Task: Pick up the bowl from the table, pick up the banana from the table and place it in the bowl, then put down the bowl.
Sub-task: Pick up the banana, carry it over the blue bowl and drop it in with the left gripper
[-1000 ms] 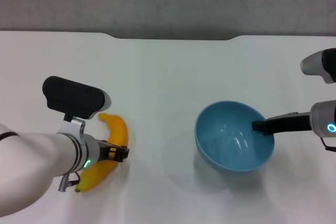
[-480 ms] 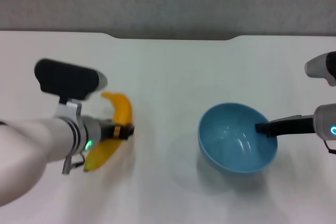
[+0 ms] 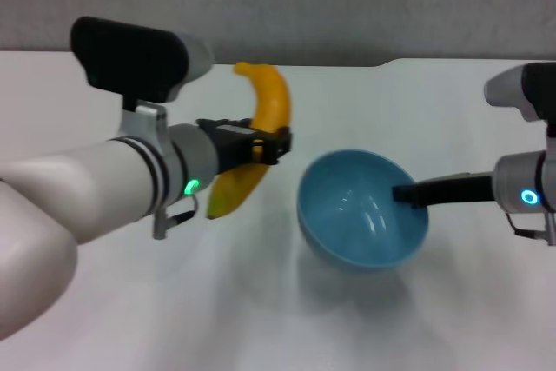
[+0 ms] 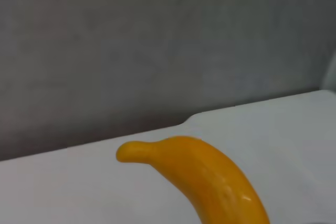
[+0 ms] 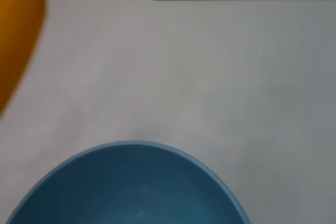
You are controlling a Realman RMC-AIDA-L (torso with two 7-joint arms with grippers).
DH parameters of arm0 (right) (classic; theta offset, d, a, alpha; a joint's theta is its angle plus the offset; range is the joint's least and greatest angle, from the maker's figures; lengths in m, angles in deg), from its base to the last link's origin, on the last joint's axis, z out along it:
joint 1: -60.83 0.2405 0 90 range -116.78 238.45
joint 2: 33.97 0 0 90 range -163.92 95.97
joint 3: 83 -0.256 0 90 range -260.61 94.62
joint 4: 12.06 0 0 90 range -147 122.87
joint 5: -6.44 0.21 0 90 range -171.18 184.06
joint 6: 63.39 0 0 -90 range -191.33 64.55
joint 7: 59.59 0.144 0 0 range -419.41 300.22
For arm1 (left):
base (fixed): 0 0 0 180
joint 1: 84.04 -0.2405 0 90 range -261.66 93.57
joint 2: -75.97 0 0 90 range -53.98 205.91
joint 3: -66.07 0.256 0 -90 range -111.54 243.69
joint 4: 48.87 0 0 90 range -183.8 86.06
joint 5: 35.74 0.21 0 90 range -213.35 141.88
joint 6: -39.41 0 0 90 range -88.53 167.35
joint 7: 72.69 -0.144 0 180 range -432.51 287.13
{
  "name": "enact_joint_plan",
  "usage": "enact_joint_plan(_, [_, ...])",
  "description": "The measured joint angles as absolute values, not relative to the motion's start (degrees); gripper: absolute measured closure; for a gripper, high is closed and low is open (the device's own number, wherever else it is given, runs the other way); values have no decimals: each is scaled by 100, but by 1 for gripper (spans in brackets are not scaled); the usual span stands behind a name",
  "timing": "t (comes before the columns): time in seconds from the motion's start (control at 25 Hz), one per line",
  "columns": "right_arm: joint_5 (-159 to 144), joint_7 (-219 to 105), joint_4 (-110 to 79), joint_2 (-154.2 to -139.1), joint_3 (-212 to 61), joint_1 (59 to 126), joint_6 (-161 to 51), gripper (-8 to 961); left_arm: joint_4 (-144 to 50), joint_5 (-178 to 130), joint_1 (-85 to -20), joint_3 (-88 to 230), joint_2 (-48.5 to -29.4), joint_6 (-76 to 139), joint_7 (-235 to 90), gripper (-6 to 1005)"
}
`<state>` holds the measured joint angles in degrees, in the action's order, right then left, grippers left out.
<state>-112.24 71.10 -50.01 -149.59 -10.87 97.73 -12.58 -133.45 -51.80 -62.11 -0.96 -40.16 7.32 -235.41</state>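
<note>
My left gripper (image 3: pixel 261 147) is shut on the banana (image 3: pixel 257 135), a curved yellow-orange fruit held in the air just left of the bowl. The banana fills the lower part of the left wrist view (image 4: pixel 210 179) and shows at the edge of the right wrist view (image 5: pixel 16 35). The light-blue bowl (image 3: pixel 356 223) is held above the white table (image 3: pixel 261 301) by my right gripper (image 3: pixel 407 195), which is shut on its right rim. The bowl's empty inside shows in the right wrist view (image 5: pixel 126 187).
The table's far edge has a shallow notch (image 3: pixel 330 63) with a grey wall behind it. The bowl's shadow (image 3: pixel 365 293) lies on the table below it.
My left gripper has lifted the banana off the table and carried it up and right toward the bowl. The bowl has shifted a little left and higher in my right gripper.
</note>
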Motion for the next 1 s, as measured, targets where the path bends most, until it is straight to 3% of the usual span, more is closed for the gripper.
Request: enact_joint_plan(1.0, [-10288,7180,-4636,-14975,-295,10308,-1541,918,-12616,-6089,-5860,622,-4031,2066,-23520,417])
